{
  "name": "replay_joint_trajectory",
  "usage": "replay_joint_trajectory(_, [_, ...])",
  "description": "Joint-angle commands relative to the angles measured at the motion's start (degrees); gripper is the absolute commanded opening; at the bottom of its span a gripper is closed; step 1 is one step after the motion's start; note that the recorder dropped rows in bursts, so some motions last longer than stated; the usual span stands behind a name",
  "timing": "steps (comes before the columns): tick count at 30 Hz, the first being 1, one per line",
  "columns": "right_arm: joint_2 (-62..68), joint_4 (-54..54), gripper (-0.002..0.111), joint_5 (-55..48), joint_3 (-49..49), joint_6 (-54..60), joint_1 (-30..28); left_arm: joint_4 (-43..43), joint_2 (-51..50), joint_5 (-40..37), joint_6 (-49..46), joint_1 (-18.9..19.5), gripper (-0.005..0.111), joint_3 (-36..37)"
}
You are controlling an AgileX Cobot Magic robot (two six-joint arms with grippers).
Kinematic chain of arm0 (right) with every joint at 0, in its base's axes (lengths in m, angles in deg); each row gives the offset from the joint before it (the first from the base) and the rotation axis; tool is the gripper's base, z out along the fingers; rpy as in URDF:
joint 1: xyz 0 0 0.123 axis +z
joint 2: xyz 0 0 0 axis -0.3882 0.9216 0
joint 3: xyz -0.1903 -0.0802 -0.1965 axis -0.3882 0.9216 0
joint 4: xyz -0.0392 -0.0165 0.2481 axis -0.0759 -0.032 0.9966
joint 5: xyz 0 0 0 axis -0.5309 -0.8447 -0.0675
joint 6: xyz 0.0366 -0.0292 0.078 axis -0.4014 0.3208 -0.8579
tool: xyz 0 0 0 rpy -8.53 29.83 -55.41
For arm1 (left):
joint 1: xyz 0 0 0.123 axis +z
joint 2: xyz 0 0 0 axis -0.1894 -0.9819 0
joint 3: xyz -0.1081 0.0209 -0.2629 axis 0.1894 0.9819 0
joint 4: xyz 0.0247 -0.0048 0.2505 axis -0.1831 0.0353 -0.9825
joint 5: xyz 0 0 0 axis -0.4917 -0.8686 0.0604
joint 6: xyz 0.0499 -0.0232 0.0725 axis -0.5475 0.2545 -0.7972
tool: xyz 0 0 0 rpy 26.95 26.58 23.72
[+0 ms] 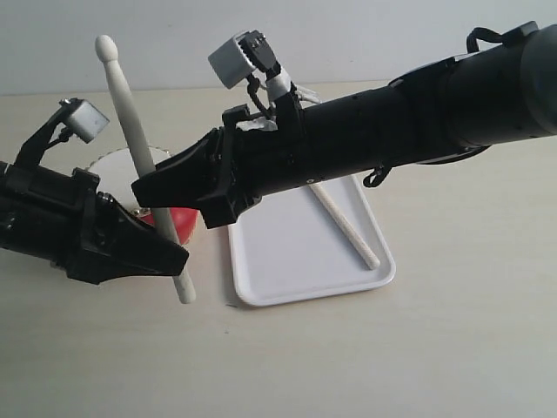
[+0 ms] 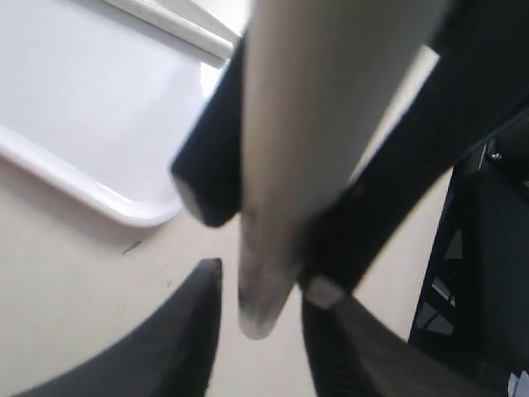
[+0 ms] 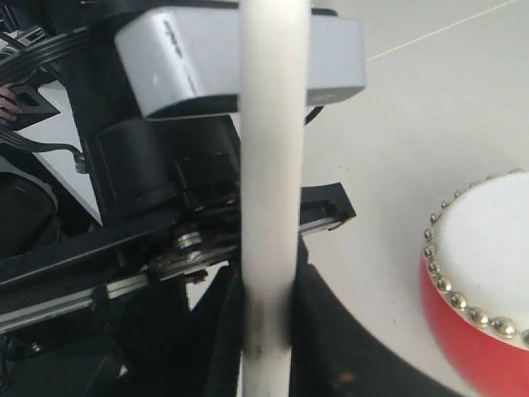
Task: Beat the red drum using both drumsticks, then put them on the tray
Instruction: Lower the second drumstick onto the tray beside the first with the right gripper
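— Drumstick one [image 1: 129, 122], the raised one: by what is it held?
— It is pinched between the fingers [image 3: 326, 331] of the right hand [image 1: 144, 187]. In the right wrist view both fingers are seen pressed against its shaft, about halfway along.
— And the left hand [image 1: 178, 254]?
— Its fingers [image 2: 194, 343] are set on either side of the same shaft, lower down, near the butt end. They are not pressed onto the wood.
— How is drumstick one placed?
— It is tilted, with the rounded tip uppermost and leaned to the left in the exterior view. The butt end is lowest, just off the near left corner of the tray [image 1: 287, 252]. Contact between the butt and the bench [image 1: 435, 348] cannot be judged.
— Where is drumstick two [image 1: 348, 228] found?
— It is laid slantwise on the tray, apart from both hands. Its far part is hidden under the right arm, which is stretched across the tray towards the left. Its near end is seen close to the tray's near right corner.
— And the red drum [image 1: 180, 218]?
— It is stood on the bench just left of the tray, behind the left hand, and is largely covered by both hands. Its cream skin and brass studs are shown in the right wrist view, beside the pinched shaft.
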Motion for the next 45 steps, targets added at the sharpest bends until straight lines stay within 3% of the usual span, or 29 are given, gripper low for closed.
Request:
replay_joint_trajectory(1, [-0.04,0.56,0.000,0.06,-0.68,-1.06,-0.05,1.76,-0.04,-1.11,1.28,-0.24,0.062,0.07])
replay_joint_trajectory(3, [-0.04,0.56,0.000,2.29,-1.38,-2.32,-0.05,2.01,-0.04,-1.23,2.12,-0.24,0.066,0.07])
replay_joint_trajectory(10, [-0.41,-0.73,0.000,13.07,-5.42,-10.69,-1.01,1.84,0.75,-2.15,3.50,-0.24,0.066,0.07])
replay_joint_trajectory(16, [-1.35,-24.74,0.000,17.66,-11.76,-38.61,-5.79,0.65,2.67,-2.35,5.35,-0.24,0.064,0.07])
replay_joint_trajectory(19, [-0.81,-41.53,0.000,17.66,-15.41,-55.45,-7.64,0.12,3.29,-2.35,6.67,-0.24,0.048,0.07])
replay_joint_trajectory(23, [0.68,-63.16,0.000,13.43,-20.00,-74.44,-8.12,-1.17,3.30,-2.35,7.13,-0.24,0.008,0.07])
replay_joint_trajectory(25, [2.14,-67.56,0.000,10.38,-21.75,-79.48,-8.12,-1.17,3.30,-2.23,7.13,-0.24,0.001,0.07])
replay_joint_trajectory(32, [9.46,-75.46,0.000,0.62,-26.98,-86.16,-8.00,-1.31,3.30,-1.06,7.42,-0.24,0.000,0.07])
replay_joint_trajectory(45, [15.07,-77.57,0.000,4.17,-27.52,-89.21,-8.00,-1.31,3.30,-0.22,7.54,-0.24,0.000,0.07])
